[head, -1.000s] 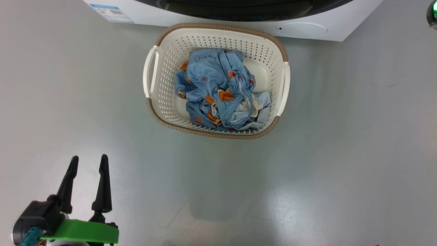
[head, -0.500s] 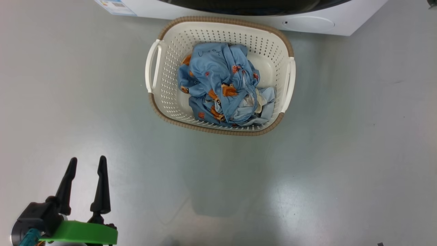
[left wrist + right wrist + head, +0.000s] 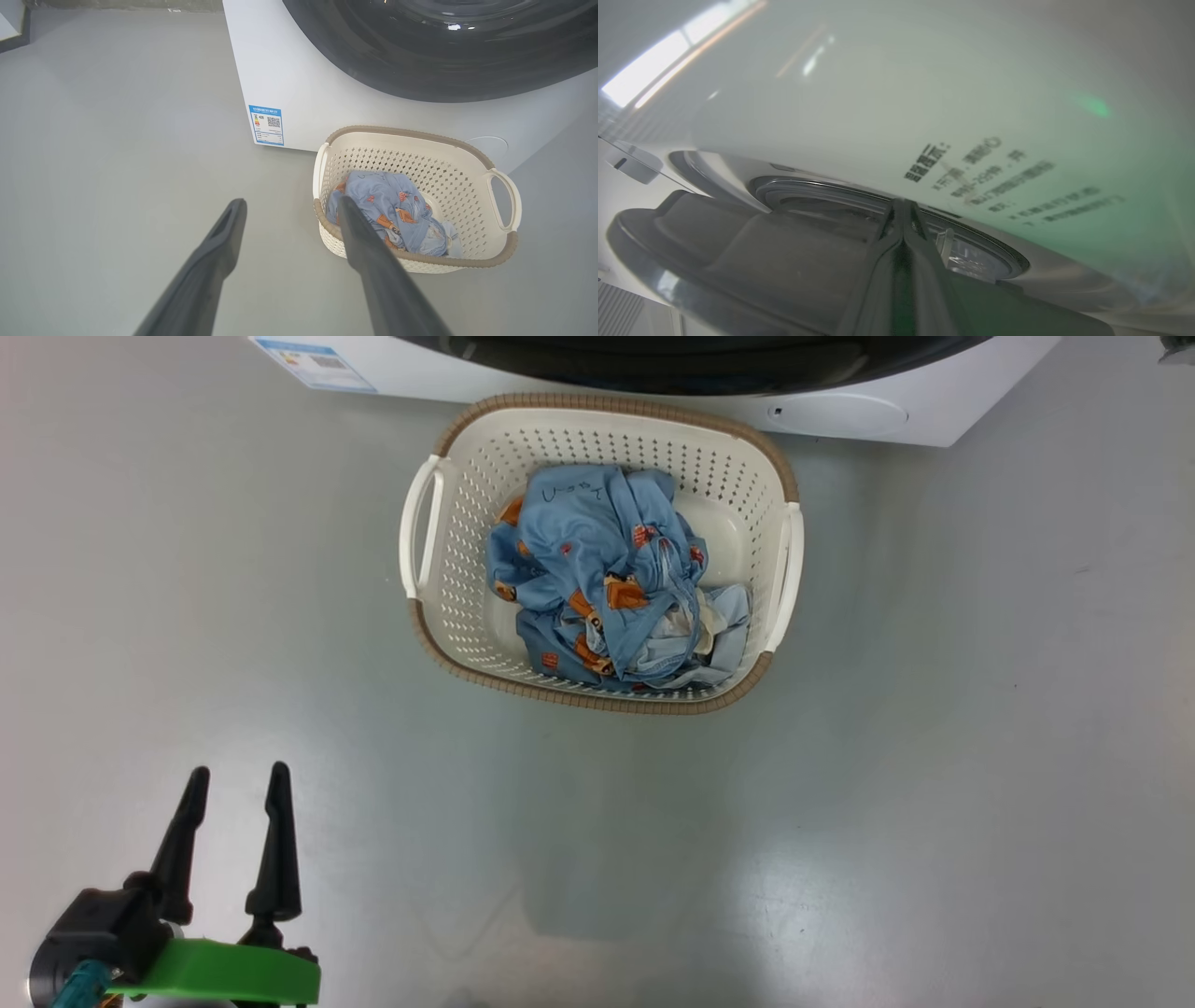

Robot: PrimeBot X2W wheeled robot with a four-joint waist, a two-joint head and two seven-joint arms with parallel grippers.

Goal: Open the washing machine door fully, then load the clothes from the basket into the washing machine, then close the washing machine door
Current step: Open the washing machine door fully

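The washer (image 3: 299,79) stands on the grey floor (image 3: 280,616). Its glossy black door (image 3: 444,56) bulges from the white front. From the right wrist view the door stands partly open. A small blue label (image 3: 266,125) sits low on the washer's corner.

The basket (image 3: 462,579) stands on the floor just in front of the washer, below the door. All the clothes (image 3: 597,569) lie heaped inside it, blue print on top and a little cream cloth at one end. None are loaded yet.

I judge the step in hand to be the first one, opening the door. The right gripper (image 3: 903,203) has its jaws pressed together and empty. Their tip lies in the open gap between the door and the white front, and whether it touches the rim I cannot tell. The next move probably calls for catching that edge and drawing it outward along the hinge's arc until the door stands fully open, without slipping off the smooth rim.

The left gripper (image 3: 238,771) hangs high over bare floor, well apart from the basket. Its jaws are spread wide, holding and touching nothing.
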